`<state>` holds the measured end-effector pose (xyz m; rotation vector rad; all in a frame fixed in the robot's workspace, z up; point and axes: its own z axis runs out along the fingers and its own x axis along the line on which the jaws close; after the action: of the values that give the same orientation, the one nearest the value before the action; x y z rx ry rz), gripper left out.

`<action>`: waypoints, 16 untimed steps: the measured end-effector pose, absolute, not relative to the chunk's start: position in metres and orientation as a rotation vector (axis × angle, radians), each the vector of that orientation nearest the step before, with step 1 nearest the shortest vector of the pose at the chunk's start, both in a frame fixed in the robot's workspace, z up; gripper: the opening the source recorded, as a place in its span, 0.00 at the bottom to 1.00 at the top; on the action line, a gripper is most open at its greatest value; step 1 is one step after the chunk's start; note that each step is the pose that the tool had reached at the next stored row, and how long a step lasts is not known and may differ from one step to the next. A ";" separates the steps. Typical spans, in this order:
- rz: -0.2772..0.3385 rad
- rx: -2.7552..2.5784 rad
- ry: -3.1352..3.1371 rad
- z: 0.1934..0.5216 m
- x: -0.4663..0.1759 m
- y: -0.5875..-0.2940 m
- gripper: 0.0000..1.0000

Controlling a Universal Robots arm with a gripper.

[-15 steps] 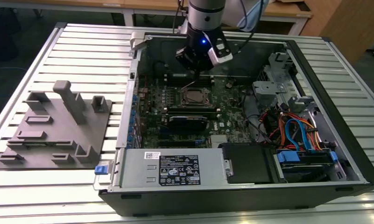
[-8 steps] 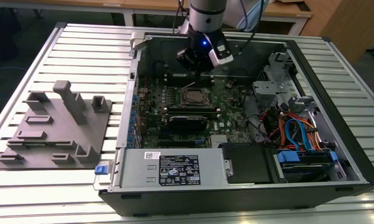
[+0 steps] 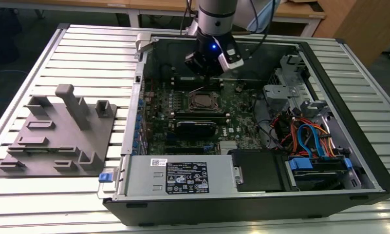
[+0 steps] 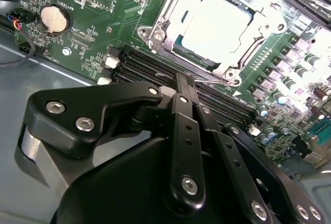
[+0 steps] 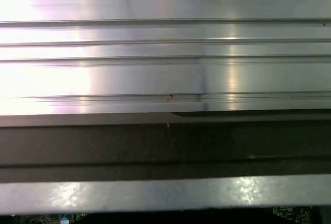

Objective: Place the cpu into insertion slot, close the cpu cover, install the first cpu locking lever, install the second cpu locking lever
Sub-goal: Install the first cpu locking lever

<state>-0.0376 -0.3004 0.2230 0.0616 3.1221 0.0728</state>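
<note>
The cpu (image 4: 222, 25) lies flat in the insertion slot (image 3: 204, 101) on the green board, its silver top showing. The cpu cover (image 4: 164, 14), a silver frame, lies down around it. A thin locking lever (image 4: 217, 83) runs along the socket's edge nearest my fingers. My gripper (image 4: 185, 81) is shut, with its black fingers pressed together and their tips right at that edge, beside the lever. Whether the tips touch the lever I cannot tell. In the exterior view the gripper (image 3: 208, 73) hangs inside the open computer case, just behind the socket.
Black memory slots (image 4: 155, 69) run beneath my fingers, beside the socket. A coin battery (image 4: 54, 19) sits on the board. Drive cage and coloured cables (image 3: 311, 136) fill the case at the exterior view's right. A grey fixture (image 3: 58, 131) stands on the slatted table (image 5: 165, 32).
</note>
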 end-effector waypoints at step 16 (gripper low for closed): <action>0.077 0.074 3.124 0.215 -0.034 -0.300 0.10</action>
<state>-0.0335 -0.3004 0.2154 0.0740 3.1244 0.0772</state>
